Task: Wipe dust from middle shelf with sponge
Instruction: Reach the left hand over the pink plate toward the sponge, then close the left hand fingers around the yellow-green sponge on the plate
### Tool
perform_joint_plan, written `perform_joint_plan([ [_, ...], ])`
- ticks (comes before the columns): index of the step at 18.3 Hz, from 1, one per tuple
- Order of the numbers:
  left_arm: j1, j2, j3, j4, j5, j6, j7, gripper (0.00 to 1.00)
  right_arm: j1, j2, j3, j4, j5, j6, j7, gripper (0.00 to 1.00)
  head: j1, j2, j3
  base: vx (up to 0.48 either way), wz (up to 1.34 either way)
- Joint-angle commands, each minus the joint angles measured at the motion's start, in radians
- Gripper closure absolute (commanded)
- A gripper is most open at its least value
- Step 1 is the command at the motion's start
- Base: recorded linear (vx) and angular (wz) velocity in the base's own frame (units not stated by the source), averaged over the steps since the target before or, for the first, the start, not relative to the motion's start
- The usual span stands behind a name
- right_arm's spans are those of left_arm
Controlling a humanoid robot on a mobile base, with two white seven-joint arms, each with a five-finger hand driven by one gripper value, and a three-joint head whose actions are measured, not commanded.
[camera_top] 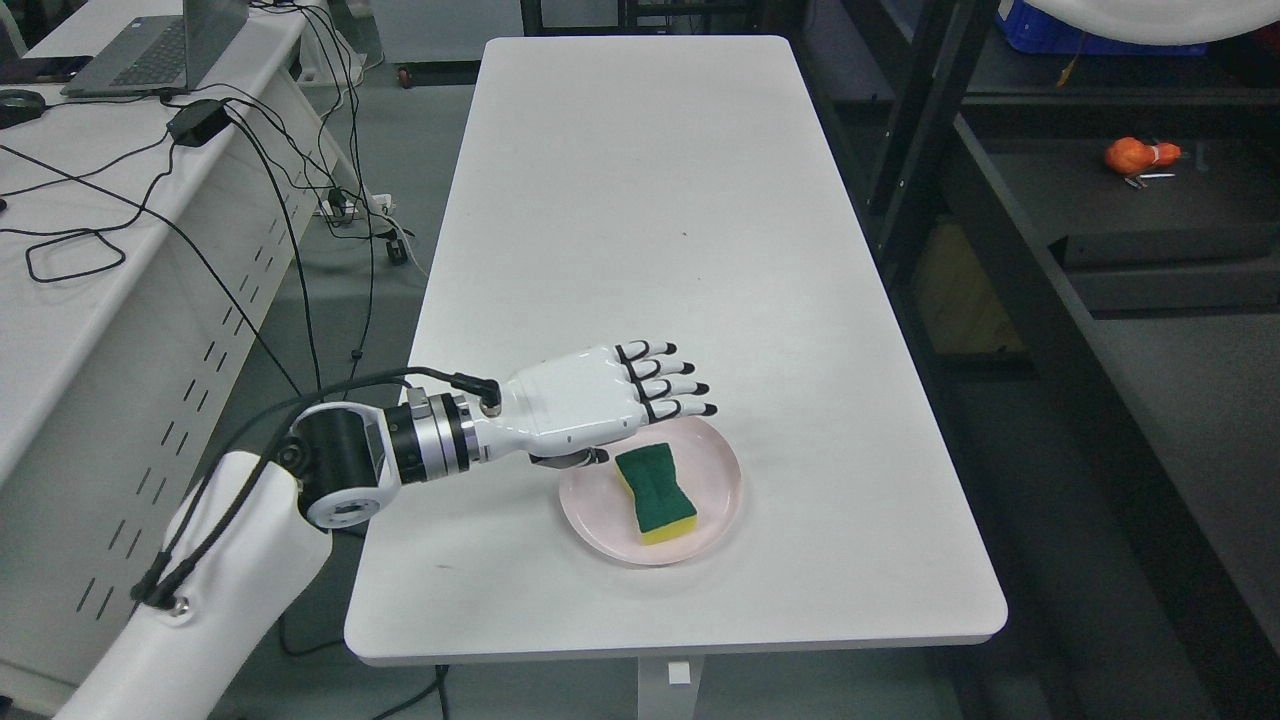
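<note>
Left hand poised over the sponge, nothing grasped.

The left hand (600, 395) hovers, fingers (668, 385) extended and released, over the far left rim of the pink plate (715, 500) near the tabletop's (650, 200) front edge. The sponge (655, 492) lies on the plate, green side up and unobstructed, probably placed for an easy grasp.

bare white table (640, 200) beyond the pink plate (715, 500), dark shelf frame (920, 130) along its right edge
</note>
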Motion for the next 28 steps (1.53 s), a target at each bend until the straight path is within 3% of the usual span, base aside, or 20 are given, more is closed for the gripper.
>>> perform_joint_plan([
  [1, -0.009, -0.103, -0.173, 0.102, -0.084, 0.005, -0.001, 0.08, 0.000, -0.017, 0.000, -0.017, 0.000, 0.073, -0.001, 0.00, 0.0000, 0.000, 0.000, 0.000, 0.00],
  [7, -0.037, -0.128, -0.109, 0.057, -0.101, 0.037, -0.011, 0.08, 0.000, -0.017, 0.000, -0.017, 0.000, 0.073, -0.001, 0.00, 0.0000, 0.000, 0.000, 0.000, 0.00],
  [15, -0.054, -0.080, -0.086, -0.117, -0.153, 0.026, -0.197, 0.09, 0.000, -0.017, 0.000, -0.017, 0.000, 0.073, -0.001, 0.00, 0.0000, 0.000, 0.000, 0.000, 0.00],
  [19, -0.091, -0.080, -0.034, -0.181, -0.162, 0.026, -0.220, 0.09, 0.000, -0.017, 0.000, -0.017, 0.000, 0.073, -0.001, 0.00, 0.0000, 0.000, 0.000, 0.000, 0.00],
  [24, -0.051, -0.011, -0.111, -0.175, -0.161, 0.022, -0.220, 0.09, 0.000, -0.017, 0.000, -0.017, 0.000, 0.073, -0.001, 0.00, 0.0000, 0.000, 0.000, 0.000, 0.00],
  [28, -0.046, -0.009, -0.158, -0.134, -0.172, 0.022, -0.220, 0.14, 0.000, -0.017, 0.000, -0.017, 0.000, 0.073, -0.001, 0.00, 0.0000, 0.000, 0.000, 0.000, 0.00],
])
